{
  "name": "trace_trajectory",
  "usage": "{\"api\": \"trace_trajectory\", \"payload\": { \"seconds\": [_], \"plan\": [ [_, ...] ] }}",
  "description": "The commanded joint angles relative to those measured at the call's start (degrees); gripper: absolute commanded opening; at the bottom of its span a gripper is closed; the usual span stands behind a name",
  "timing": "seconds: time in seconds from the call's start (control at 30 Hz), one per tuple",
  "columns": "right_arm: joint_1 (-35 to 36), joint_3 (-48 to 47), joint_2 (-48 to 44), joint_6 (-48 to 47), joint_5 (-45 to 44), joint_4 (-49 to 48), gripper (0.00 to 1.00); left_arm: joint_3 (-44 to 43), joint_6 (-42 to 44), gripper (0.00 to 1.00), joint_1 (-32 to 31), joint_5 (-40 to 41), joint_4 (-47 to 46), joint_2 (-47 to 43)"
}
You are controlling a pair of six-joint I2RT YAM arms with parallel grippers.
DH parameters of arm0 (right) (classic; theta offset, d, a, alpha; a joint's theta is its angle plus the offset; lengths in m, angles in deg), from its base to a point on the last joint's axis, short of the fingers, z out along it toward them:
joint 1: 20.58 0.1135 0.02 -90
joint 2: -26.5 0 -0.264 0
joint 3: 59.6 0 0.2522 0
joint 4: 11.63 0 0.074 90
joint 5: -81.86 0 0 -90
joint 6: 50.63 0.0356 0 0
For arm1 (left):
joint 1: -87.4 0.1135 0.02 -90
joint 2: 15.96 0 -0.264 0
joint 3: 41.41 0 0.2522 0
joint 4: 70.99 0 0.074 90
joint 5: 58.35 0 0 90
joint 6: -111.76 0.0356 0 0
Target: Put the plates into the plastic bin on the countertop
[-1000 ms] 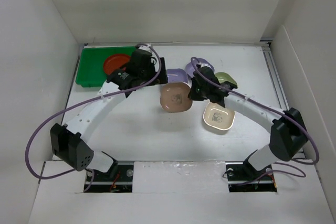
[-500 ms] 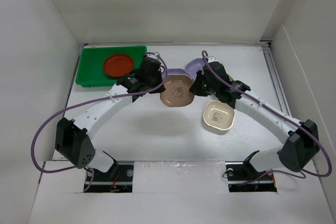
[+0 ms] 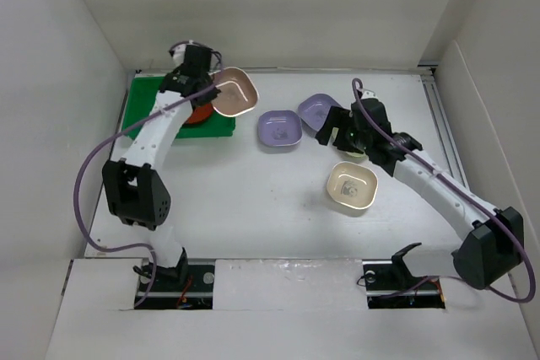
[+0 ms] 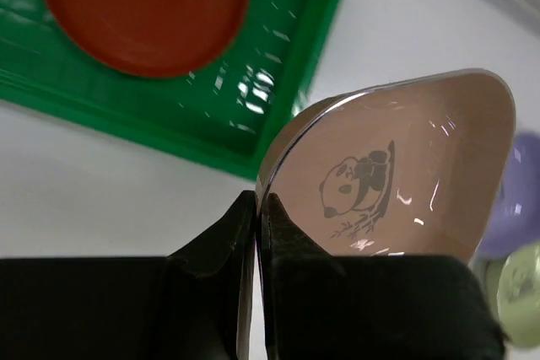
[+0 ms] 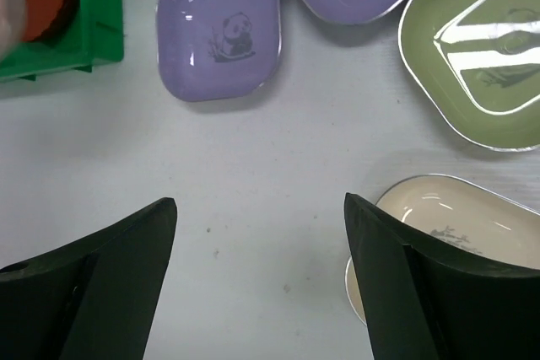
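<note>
Top view first: the left gripper is out at the back left, clamped on the tan rounded-square plate, which hangs tilted by the right end of the bright green plastic bin. A round red-brown plate lies in the bin, half hidden by the arm. On the white countertop sit a lavender rounded-square plate, a second lavender plate and a cream rounded-square plate. The right gripper hovers among them.

Left wrist: fingers pinched tight on the tan plate's rim, panda print showing, the bin and red-brown plate beyond.

Right wrist: fingers spread wide over bare countertop, holding nothing. A pale green rounded-square plate sits just beside the cream one.
</note>
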Motion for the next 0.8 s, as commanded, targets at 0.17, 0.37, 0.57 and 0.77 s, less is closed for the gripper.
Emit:
{"api": "trace_trajectory", "payload": {
  "seconds": [0.17, 0.37, 0.57, 0.77],
  "plan": [
    [-0.87, 4.97, -5.38, -2.40, 3.10, -2.78, 0.86, -12.74, -0.79, 0.00, 19.33, -5.33, -3.02, 15.36],
    [-1.40, 6.99, -7.33, -3.45, 5.13, -3.84, 0.86, -28.03, 2.29, 0.00, 24.54, -9.12, 0.03, 28.90],
    [-1.40, 6.83, -7.85, -3.46, 6.70, -3.84, 0.86, -27.51, 3.09, 0.21, 25.07, -9.19, -0.57, 31.19],
    [-1.40, 6.29, -8.47, -3.98, 5.57, -3.14, 0.86, -25.41, 3.09, 0.66, 25.07, -11.05, -0.49, 26.46]
  ]
}}
